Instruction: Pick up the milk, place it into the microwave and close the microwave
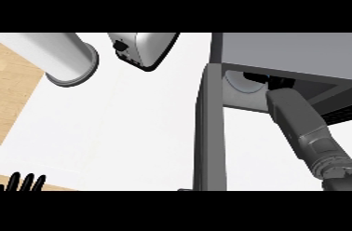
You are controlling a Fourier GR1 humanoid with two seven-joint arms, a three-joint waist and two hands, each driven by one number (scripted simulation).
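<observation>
The grey microwave (282, 50) stands at the upper right with its door (210, 132) swung open toward me, seen edge-on. My right forearm (302, 127) reaches up into the cavity. Only a small black part of my right hand (265, 78) shows under the top edge of the opening, next to the pale round turntable plate (240, 83). No milk is visible; whatever is in that hand is hidden inside the microwave. My left hand (24, 182) rests open at the lower left edge, fingers up.
A wide pale cylinder (69, 57) lies at the upper left. A grey and white appliance (141, 48) sits beside it at the top. The white counter (117, 123) spreads left of the open door, with a wooden surface (17, 85) along the far left.
</observation>
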